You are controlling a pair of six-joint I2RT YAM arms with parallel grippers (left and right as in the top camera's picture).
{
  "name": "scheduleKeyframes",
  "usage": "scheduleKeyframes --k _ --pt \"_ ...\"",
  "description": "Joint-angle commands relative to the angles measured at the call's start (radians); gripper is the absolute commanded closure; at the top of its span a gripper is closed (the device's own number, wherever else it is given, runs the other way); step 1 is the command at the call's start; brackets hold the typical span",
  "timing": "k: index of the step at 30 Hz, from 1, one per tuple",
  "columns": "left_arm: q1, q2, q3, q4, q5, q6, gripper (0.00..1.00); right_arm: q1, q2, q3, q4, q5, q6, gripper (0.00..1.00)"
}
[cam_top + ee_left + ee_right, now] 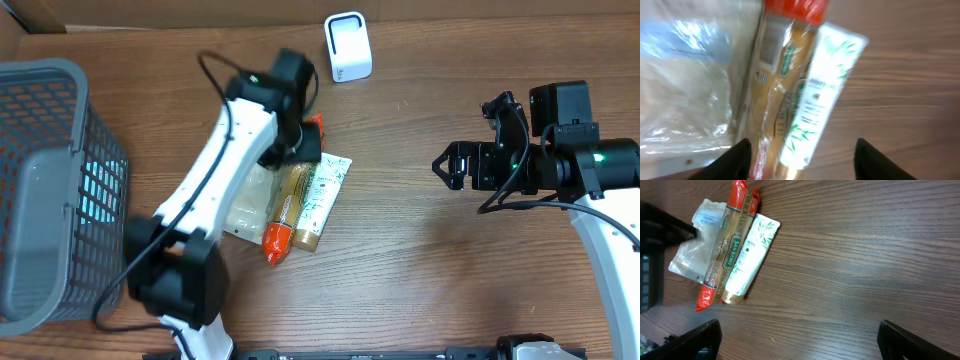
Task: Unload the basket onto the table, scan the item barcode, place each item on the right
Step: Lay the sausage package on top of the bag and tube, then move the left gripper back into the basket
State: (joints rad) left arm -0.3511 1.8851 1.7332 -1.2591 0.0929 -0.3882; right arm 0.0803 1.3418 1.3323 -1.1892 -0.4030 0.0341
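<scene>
A white tube [322, 195] printed with green leaves lies on the wooden table beside a long clear packet with red ends [285, 205] and a clear plastic bag [248, 200]. My left gripper [295, 145] hovers over their far end. In the left wrist view its jaws stand apart, open [802, 150], with the tube [820, 95] and packet [775, 90] lying below between the fingers [737, 157], nothing clamped. A white scanner [348, 46] stands at the back. My right gripper [445, 165] is open over bare wood [800, 335], the tube [747, 255] far to its left.
A grey mesh basket [40, 190] stands at the left edge. The left arm crosses from the front edge up to the items, covering part of the bag. Bare wood lies between the items and the right gripper.
</scene>
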Motion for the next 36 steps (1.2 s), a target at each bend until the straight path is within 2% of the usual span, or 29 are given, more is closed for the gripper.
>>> scheduleKeyframes --k 1,2,7,9,15,19,23,27,31,36 --pt "0.036 -0.143 0.204 -0.061 -0.001 0.106 0.19 0.005 -0.004 -0.002 0.006 -0.002 0.003 0.00" --pt "0.060 -0.166 0.252 -0.087 -0.013 0.121 0.00 0.005 -0.004 -0.002 0.006 -0.002 0.003 0.00" --pt "0.267 -0.261 0.404 -0.231 -0.161 0.130 0.00 0.005 -0.004 -0.002 0.009 -0.002 0.003 0.00" --pt "0.433 -0.304 0.414 -0.259 -0.172 0.130 0.00 0.005 -0.004 -0.002 0.016 -0.002 0.003 0.00" --pt "0.938 -0.332 0.400 -0.270 -0.019 0.131 0.00 0.005 -0.004 -0.002 0.019 -0.002 0.003 0.00" --pt "1.206 -0.325 0.283 -0.190 0.113 0.130 0.00 0.005 -0.004 -0.003 0.016 -0.002 0.003 0.00" --pt "1.294 -0.320 0.095 -0.070 0.126 0.119 0.00 0.005 -0.004 -0.003 0.013 -0.002 0.003 0.00" --pt "1.296 -0.275 -0.145 0.158 0.126 0.174 0.00 0.005 -0.004 -0.003 0.005 -0.001 0.003 0.00" --pt "1.286 -0.187 -0.228 0.259 0.168 0.259 0.00 0.005 -0.004 -0.003 -0.003 0.003 0.003 0.00" --pt "1.259 -0.048 -0.230 0.324 0.226 0.369 0.00 0.005 -0.004 -0.003 -0.002 0.002 0.003 0.00"
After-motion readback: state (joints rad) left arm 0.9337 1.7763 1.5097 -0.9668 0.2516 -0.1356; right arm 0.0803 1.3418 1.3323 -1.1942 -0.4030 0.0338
